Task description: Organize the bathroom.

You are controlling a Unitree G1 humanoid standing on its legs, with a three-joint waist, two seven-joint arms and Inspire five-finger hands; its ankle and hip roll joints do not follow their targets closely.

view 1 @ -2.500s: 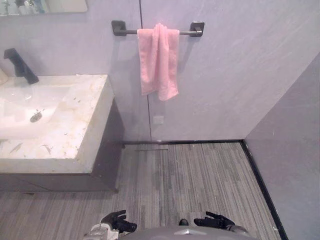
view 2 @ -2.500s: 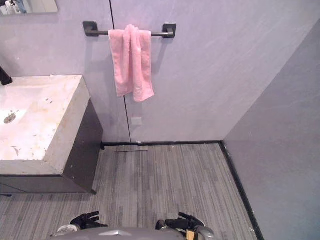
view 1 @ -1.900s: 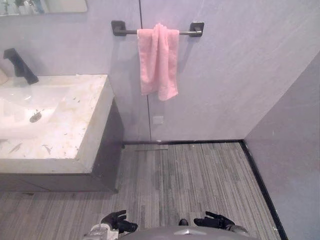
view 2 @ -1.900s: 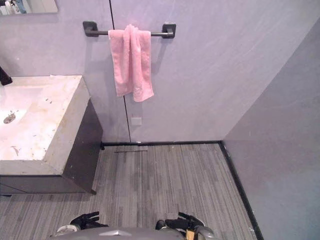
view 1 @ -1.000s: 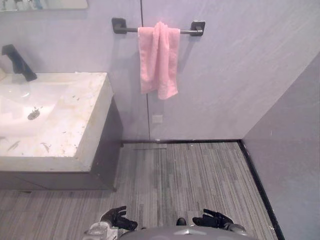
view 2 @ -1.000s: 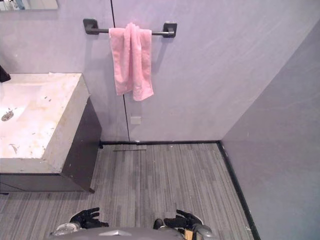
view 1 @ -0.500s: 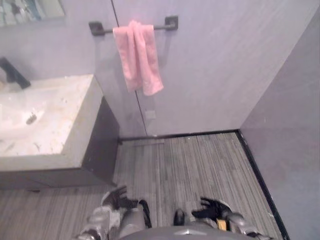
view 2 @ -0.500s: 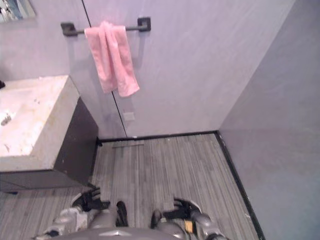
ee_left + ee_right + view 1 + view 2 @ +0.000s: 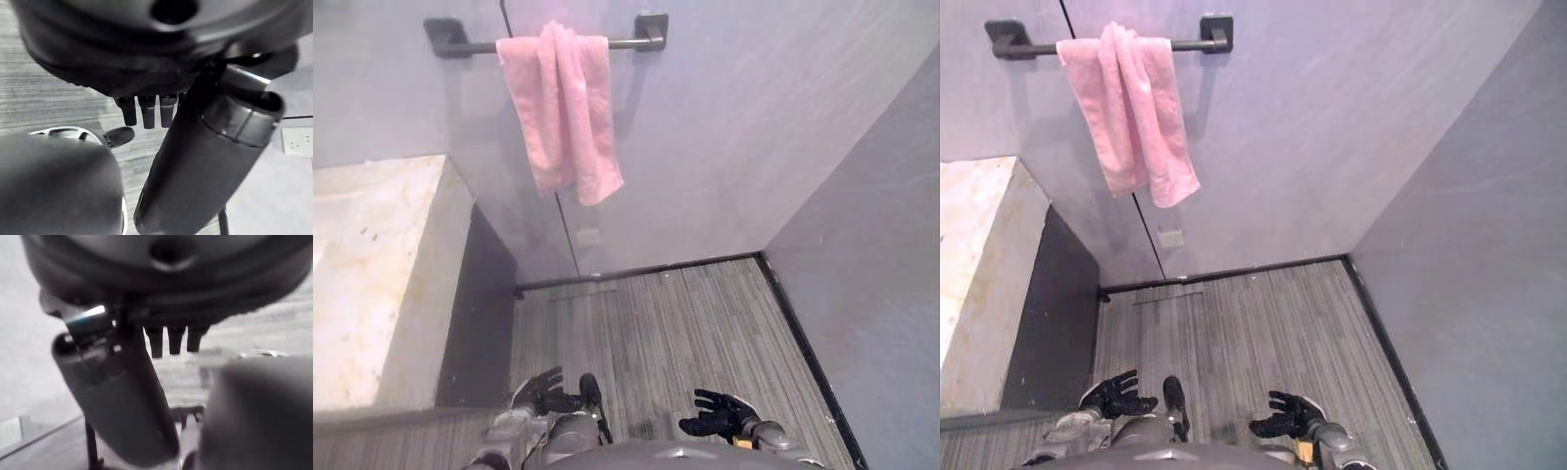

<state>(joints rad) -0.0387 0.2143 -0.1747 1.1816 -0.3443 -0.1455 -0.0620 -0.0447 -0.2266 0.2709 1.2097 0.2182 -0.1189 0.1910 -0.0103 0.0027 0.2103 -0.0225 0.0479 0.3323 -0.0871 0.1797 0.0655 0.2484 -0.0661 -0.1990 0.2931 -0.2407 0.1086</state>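
A pink towel [image 9: 563, 113] hangs folded over a dark bar [image 9: 626, 42] fixed high on the grey wall [image 9: 734, 127], its cloth bunched along the middle and its lower corner reaching furthest down on the right. To the left of the towel and lower stands the counter [image 9: 372, 264], pale and speckled on top with a dark front below it, its near corner just beside the towel's lower edge as seen from the head. A small white outlet [image 9: 588, 237] sits on the wall under the towel, close above the black skirting. The floor [image 9: 675, 333] is grey and striped, meeting a second wall on the right. Both hands are low, over the floor, well apart from the towel and far below it. The left hand [image 9: 536, 390] shows at the lower left with its fingers loosely spread and holding nothing; in its wrist view the fingers [image 9: 142, 110] stand straight in a row over the floor. The right hand [image 9: 715, 415] shows at the lower right, palm facing inward, fingers spread and empty; its wrist view likewise shows straight fingers [image 9: 175, 340] with nothing between them.
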